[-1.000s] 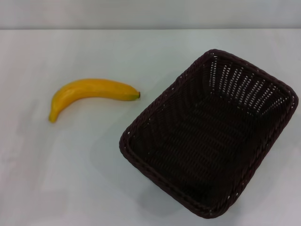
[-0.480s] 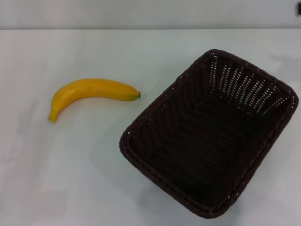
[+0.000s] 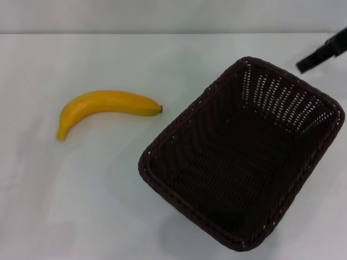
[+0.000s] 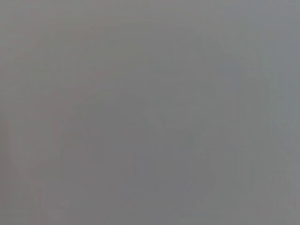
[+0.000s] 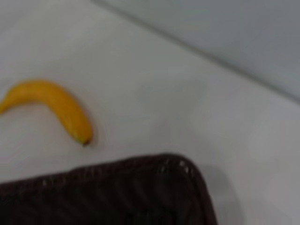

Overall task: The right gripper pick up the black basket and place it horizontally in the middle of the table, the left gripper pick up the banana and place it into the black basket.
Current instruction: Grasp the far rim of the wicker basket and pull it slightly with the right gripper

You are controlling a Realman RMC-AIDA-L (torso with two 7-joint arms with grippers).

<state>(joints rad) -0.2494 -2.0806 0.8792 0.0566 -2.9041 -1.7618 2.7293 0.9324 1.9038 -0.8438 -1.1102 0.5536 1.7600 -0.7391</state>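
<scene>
Bare test-bench setting: plain white desk [image 3: 108, 206] against a blank grey wall [image 3: 162, 16], beyond the tool [image 3: 320, 55].

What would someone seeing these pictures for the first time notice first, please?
The big black basket stands out most: it sits empty and slanted on the right half of the white table. Next comes the yellow banana, lying alone to the basket's left, not touching it. The right tool pokes in at the far right, beyond the basket's far corner and apart from it; the left tool is out of sight.
</scene>
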